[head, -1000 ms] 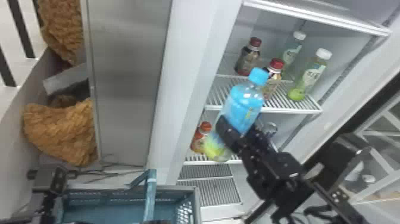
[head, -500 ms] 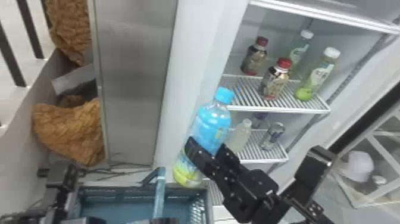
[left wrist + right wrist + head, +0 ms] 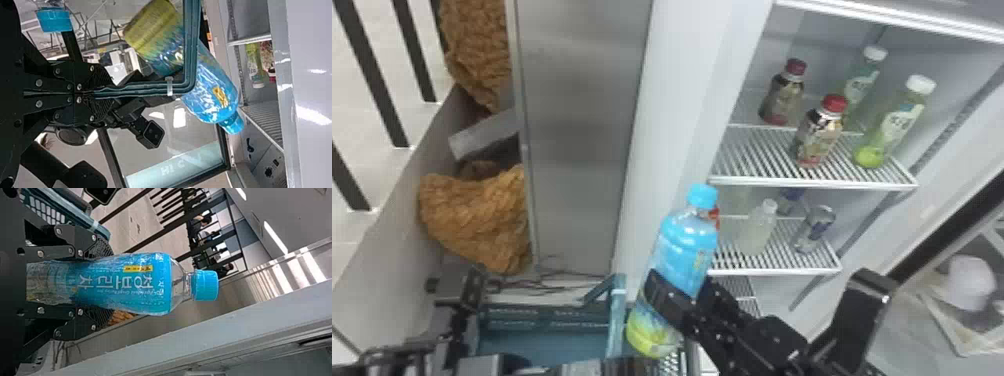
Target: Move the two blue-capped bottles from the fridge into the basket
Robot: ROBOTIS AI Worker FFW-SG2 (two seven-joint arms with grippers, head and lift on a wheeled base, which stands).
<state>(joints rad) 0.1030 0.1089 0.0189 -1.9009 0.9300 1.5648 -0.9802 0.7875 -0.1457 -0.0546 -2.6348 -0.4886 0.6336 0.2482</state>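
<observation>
Right fingers (image 3: 84,243) gripped the blue-capped bottle (image 3: 682,250) round its lower half, beside the basket (image 3: 547,320). Best move: clear the rim and handle (image 3: 617,320), lower base-first, release only once supported. Left fingers (image 3: 84,76) were pinched on the handle; should've steadied it. Bottle pointed cap up, base down, long axis slanting from upper right to lower left in head view.

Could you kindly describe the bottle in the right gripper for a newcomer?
Find the fridge, then the right gripper before its left edge. The tilted bottle it holds has a blue cap and label, unlike the red-capped bottles and white-capped bottles inside.
</observation>
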